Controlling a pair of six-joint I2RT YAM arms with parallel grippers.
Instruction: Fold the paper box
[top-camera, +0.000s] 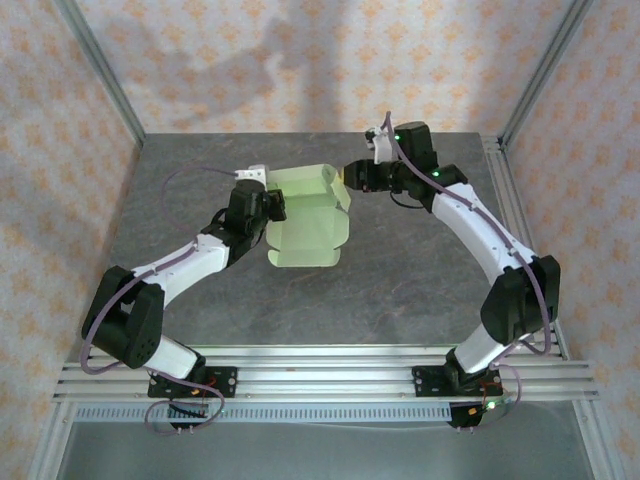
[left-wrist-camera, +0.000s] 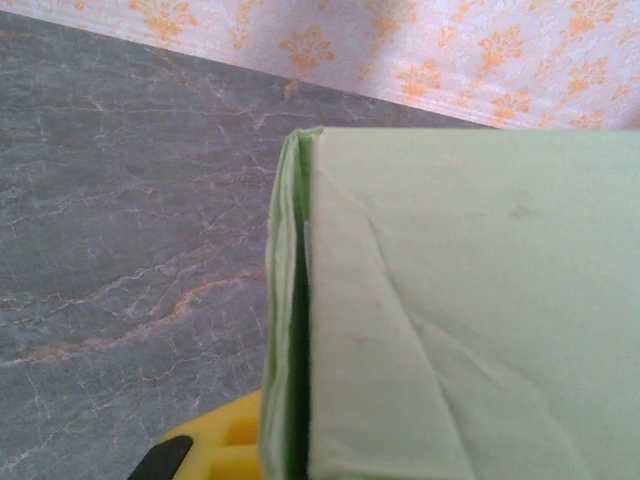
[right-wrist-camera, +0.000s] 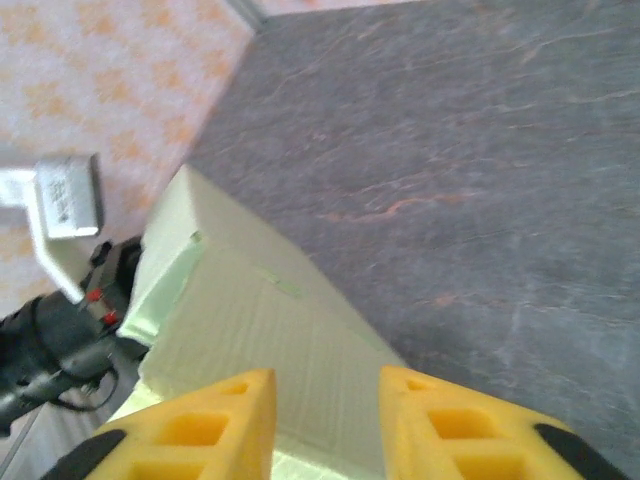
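The paper box (top-camera: 305, 215) is pale green card, partly folded, with raised walls at its far end and a flat panel toward me. My left gripper (top-camera: 275, 207) is at its left wall. In the left wrist view the doubled card wall (left-wrist-camera: 290, 330) stands right against one yellow finger (left-wrist-camera: 215, 445), and the card hides the other finger. My right gripper (top-camera: 348, 180) is at the box's far right corner. Its yellow fingers (right-wrist-camera: 215, 415) stand apart, open, with a card panel (right-wrist-camera: 260, 320) lying just beyond and between them.
The box rests on a grey marbled table (top-camera: 420, 260) walled by patterned panels (top-camera: 300, 60). A metal rail (top-camera: 320, 375) runs along the near edge. The left arm's wrist (right-wrist-camera: 60, 330) shows behind the box in the right wrist view.
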